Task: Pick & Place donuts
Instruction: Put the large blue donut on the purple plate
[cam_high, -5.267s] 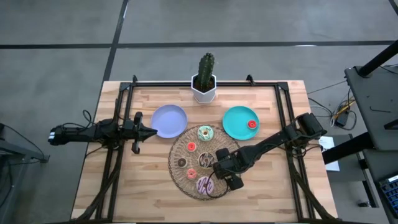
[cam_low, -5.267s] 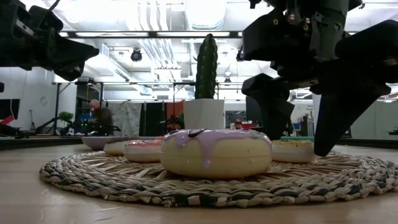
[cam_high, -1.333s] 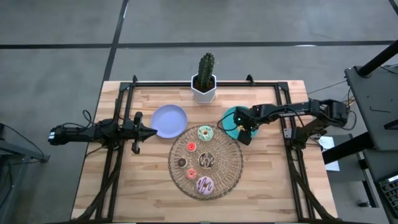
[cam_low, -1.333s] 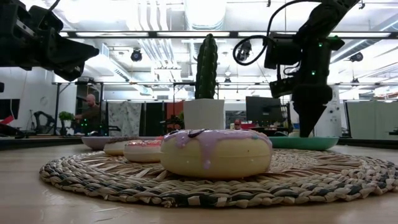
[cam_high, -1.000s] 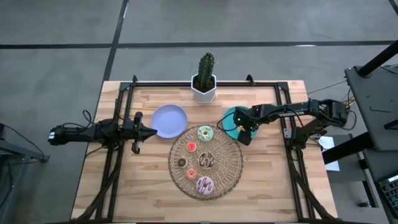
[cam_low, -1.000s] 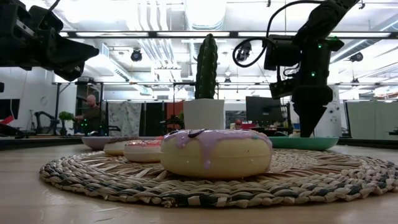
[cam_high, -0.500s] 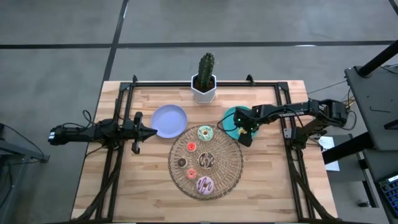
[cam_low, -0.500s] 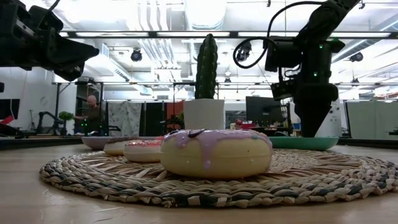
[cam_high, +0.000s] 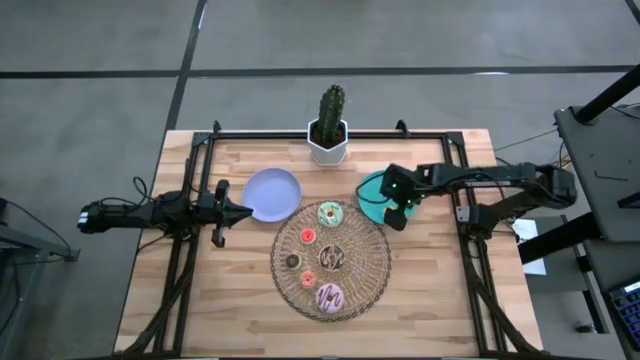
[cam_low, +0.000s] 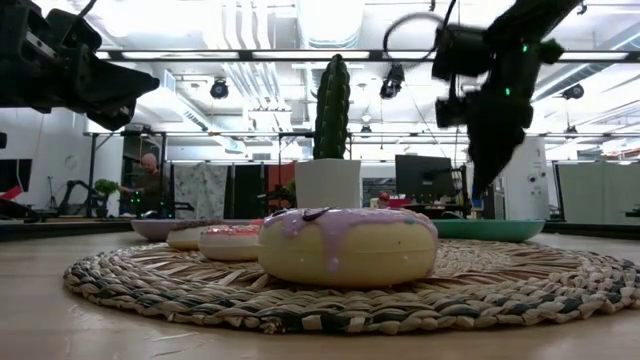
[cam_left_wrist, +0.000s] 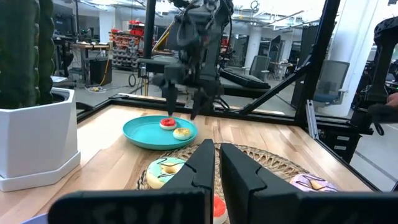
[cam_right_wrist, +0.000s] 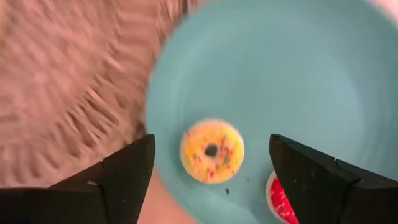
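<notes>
A small yellow donut lies flat on the teal plate, beside a red donut. My right gripper hangs open above the yellow donut, one finger on either side, touching nothing; it also shows over the plate in the high view. Several donuts rest on the round wicker mat: white-green, brown-white, pink and tiny ones. My left gripper waits shut and level at the table's left.
A lavender plate sits left of the teal one. A cactus in a white pot stands at the far edge. Black rails run along both sides of the table. Bare wood lies near the front edge.
My right gripper has moved from over the wicker mat to over the teal plate, rising slightly and turning. The yellow donut now lies on the plate beside the red one.
</notes>
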